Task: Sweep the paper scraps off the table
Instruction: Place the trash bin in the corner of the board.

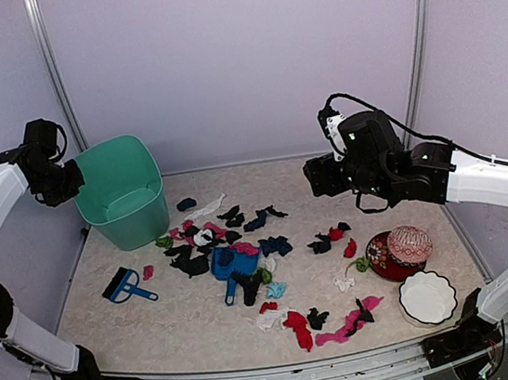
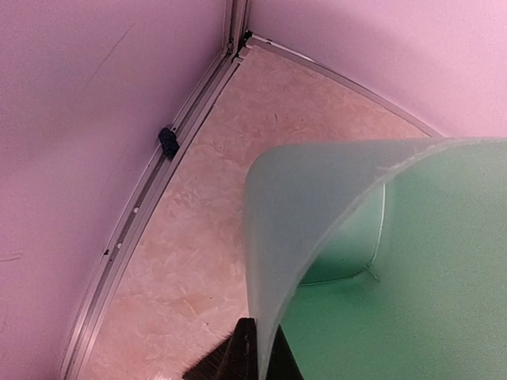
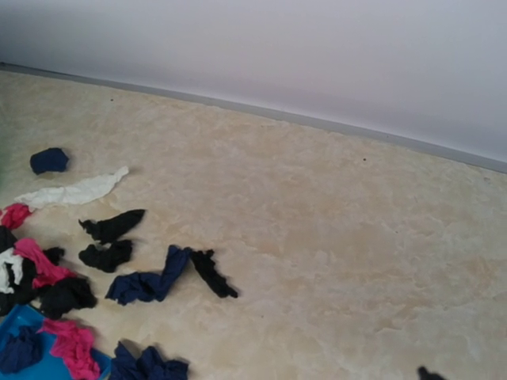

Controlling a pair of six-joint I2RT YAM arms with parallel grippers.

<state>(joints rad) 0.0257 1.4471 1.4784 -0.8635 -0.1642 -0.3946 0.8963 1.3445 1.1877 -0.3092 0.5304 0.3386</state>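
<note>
Many small paper scraps [image 1: 242, 238], black, pink, red, navy, white and green, lie across the middle of the beige table [image 1: 160, 329]. Some lie on a blue dustpan [image 1: 231, 263]. A blue brush [image 1: 126, 286] lies to the left. My left gripper [image 1: 58, 183] is at the far left, shut on the rim of the green bin [image 1: 123, 193]. In the left wrist view the bin wall [image 2: 317, 206] stands between the black fingers [image 2: 238, 356]. My right gripper [image 1: 322, 176] hangs above the table, right of the scraps. Only one fingertip shows in the right wrist view, which shows scraps [image 3: 146, 283] and a dustpan corner [image 3: 43, 368].
A red-patterned bowl [image 1: 381, 262] with a patterned ball [image 1: 409, 244] and a white scalloped bowl [image 1: 427, 296] stand at the front right. Pale walls and a metal frame [image 2: 158, 182] edge the table. Scraps [image 1: 346, 323] also lie near the front edge.
</note>
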